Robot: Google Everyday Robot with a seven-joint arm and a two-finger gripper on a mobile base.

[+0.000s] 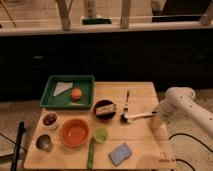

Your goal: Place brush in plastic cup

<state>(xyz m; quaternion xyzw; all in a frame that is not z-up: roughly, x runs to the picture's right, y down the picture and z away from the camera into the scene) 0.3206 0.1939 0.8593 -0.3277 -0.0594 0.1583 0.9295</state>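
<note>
On a wooden table [150, 142] set before a dark counter, the brush [136, 117] lies flat near the right side. Its black bristle head points left and its slim white handle runs right toward the table's edge. The plastic cup [101, 135], a small lime-green round, stands empty as far as can be seen. It is nearer the camera and to the left, just right of the orange bowl [75, 132].

The task looks to be at its opening stage. The brush is not lifted and not in the cup, so the pick-up, the carry and the drop are all yet to be done.

The robot's white arm [186, 106] reaches in from the right, and its gripper [155, 114] sits at the right-hand tip of the handle, touching it or just beside it. Whether the gripper has clamped onto the handle or is loose around it cannot be told from this view.

The bristle end lies close to a dark bowl [105, 109], and a thin fork [127, 99] rests just beyond the brush on the far side. A carry to the cup would likely run left and toward the near edge, past the dark bowl. A blue sponge [120, 154] and a green stick [91, 154] lie along the near edge, below the cup.
</note>
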